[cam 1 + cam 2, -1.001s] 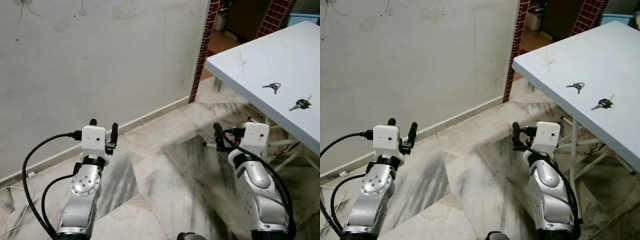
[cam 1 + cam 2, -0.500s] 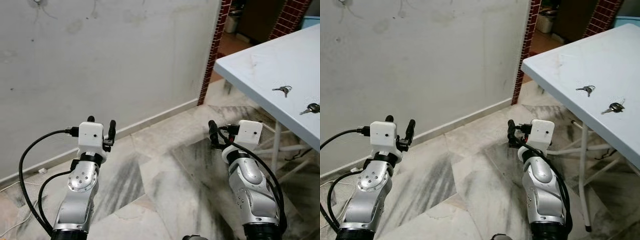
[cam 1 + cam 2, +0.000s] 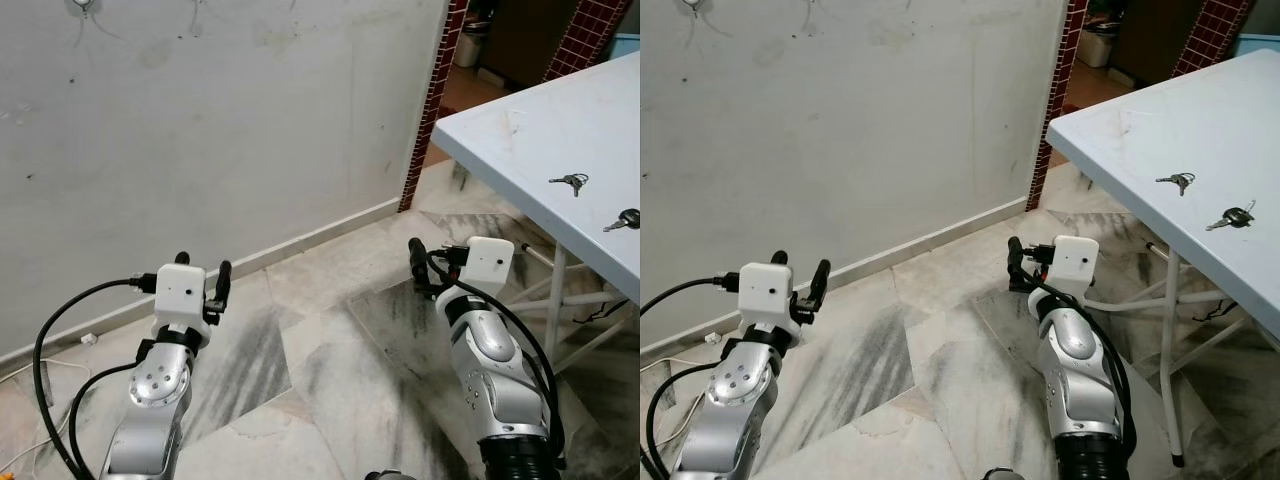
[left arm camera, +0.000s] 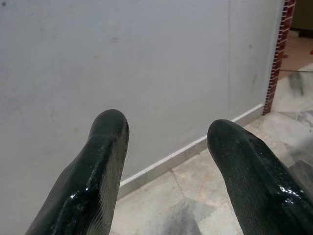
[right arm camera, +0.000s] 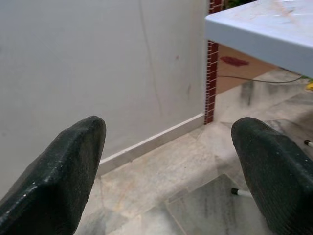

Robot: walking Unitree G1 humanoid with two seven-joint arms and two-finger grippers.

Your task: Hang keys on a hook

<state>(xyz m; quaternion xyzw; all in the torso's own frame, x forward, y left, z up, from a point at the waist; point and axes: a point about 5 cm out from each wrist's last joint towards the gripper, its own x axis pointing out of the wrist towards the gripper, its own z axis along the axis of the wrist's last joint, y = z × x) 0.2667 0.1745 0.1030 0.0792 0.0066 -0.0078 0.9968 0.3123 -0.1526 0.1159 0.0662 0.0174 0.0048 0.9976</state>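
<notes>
Keys first: I'm looking at two small metal sets lying on the pale blue-white tabletop (image 3: pixel 520 130) at the right of the head view, a silver bunch of keys (image 3: pixel 572 182) nearer the middle of the top and a dark-headed key with a green tag (image 3: pixel 625 218) close to the right edge of the frame. Neither is being touched by anything, so I'm judging the task as barely begun: nothing is picked up and nothing is hung.

I'm holding both arms out high over the grey-veined marble floor (image 3: pixel 330 350). My left gripper (image 3: pixel 200 275) is sitting at lower left, its two black fingers spread apart and holding nothing; in its wrist view the fingers (image 4: pixel 98 166) are framing the bare plaster wall (image 3: pixel 220 130) and the skirting tile. My right gripper (image 5: pixel 171 161) is at centre right, just short of the table's near edge and above the level of the top, also spread wide and empty.

For the hook, I'm watching the very top left of the head view, where a small white fitting on the wall (image 3: pixel 82 6) is just poking into frame; I can't tell from here whether it's a hook. I'm reckoning everything's ahead: reaching the table, pinching a set, carrying it to the wall, hanging it.
</notes>
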